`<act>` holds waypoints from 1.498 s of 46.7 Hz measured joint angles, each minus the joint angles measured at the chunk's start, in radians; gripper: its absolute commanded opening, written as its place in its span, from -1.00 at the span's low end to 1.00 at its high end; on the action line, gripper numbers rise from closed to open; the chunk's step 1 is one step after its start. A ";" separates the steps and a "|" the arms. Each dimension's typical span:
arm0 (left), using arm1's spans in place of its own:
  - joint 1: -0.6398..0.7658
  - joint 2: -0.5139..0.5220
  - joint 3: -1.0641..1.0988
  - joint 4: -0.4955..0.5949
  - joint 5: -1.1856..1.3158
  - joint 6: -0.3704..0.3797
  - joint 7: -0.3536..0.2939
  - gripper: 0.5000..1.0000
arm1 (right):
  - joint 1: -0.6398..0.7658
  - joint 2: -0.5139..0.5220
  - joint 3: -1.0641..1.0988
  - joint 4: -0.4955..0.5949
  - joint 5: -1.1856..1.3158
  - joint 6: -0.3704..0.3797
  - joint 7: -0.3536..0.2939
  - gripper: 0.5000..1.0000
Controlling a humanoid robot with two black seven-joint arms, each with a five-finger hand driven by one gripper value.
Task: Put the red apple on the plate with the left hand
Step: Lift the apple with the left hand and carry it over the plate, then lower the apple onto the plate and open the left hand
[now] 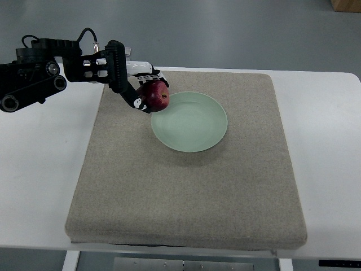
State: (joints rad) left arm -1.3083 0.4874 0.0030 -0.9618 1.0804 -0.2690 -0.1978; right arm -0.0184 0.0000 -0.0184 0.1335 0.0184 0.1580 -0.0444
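Note:
A red apple [156, 95] is held in my left hand [144, 90], whose black fingers curl around it. The arm reaches in from the upper left of the picture. The apple hangs over the left rim of a pale green plate [194, 125], which lies on a grey-brown mat. The plate's bowl holds nothing. My right hand does not show.
The mat [186, 186] covers most of a white table [327, 141]. A wooden box corner [347, 4] shows at the top right, off the table on the grey floor.

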 measured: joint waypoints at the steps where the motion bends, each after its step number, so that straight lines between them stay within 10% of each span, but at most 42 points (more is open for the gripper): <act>1: 0.001 -0.012 -0.001 0.008 -0.001 0.002 0.000 -0.49 | 0.000 0.000 0.000 0.000 0.000 0.000 0.000 0.73; 28: 0.046 -0.246 0.000 0.180 -0.002 0.040 0.001 -0.33 | 0.000 0.000 0.000 0.000 0.000 0.000 0.000 0.72; 47: 0.066 -0.256 0.000 0.183 -0.008 0.067 -0.003 0.85 | 0.000 0.000 0.000 0.000 0.000 0.000 0.000 0.73; 70: 0.072 -0.248 -0.012 0.181 -0.013 0.067 -0.014 0.96 | 0.000 0.000 0.000 0.000 0.000 0.000 0.000 0.72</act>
State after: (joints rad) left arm -1.2365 0.2391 -0.0087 -0.7806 1.0677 -0.2024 -0.2118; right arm -0.0184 0.0000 -0.0184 0.1335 0.0184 0.1577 -0.0446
